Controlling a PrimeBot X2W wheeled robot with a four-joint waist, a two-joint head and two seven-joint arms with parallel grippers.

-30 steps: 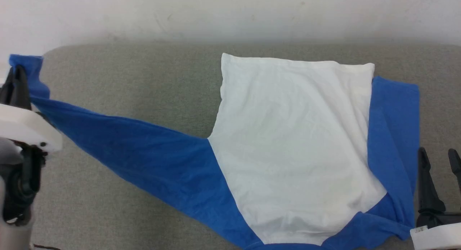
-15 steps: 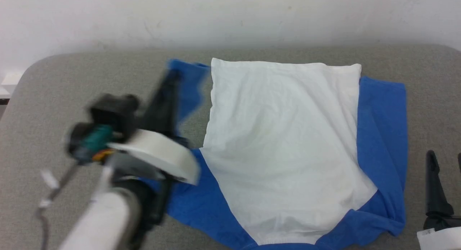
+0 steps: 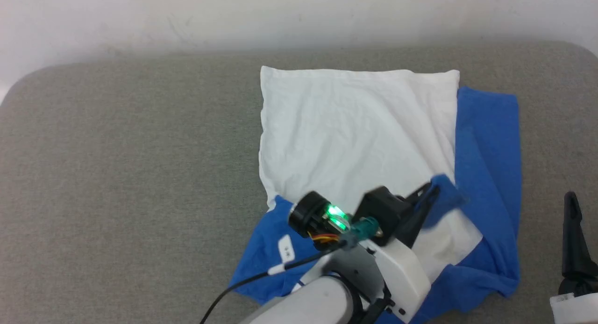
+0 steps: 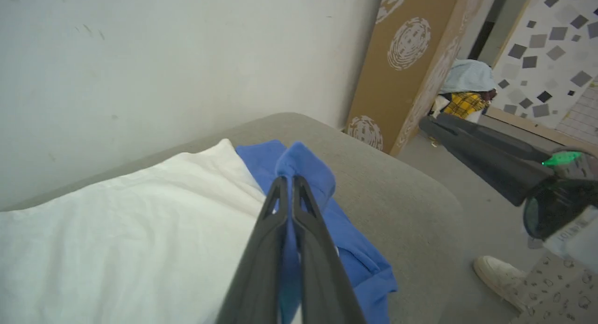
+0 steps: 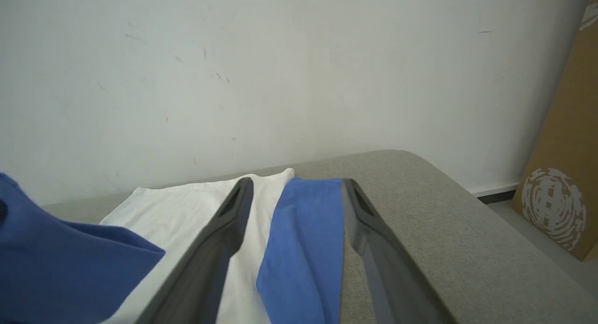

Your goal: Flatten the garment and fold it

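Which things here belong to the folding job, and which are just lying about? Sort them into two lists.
Job: garment; left gripper, shut on its blue fold; right gripper, open; grey padded surface beneath.
Lying about: cardboard panel; heap of clothes; a person's shoe.

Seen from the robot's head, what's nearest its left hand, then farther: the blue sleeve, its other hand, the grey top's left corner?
1. The blue sleeve, pinched in the left hand.
2. The right hand, at the lower right edge.
3. The grey top's corner, upper far left.
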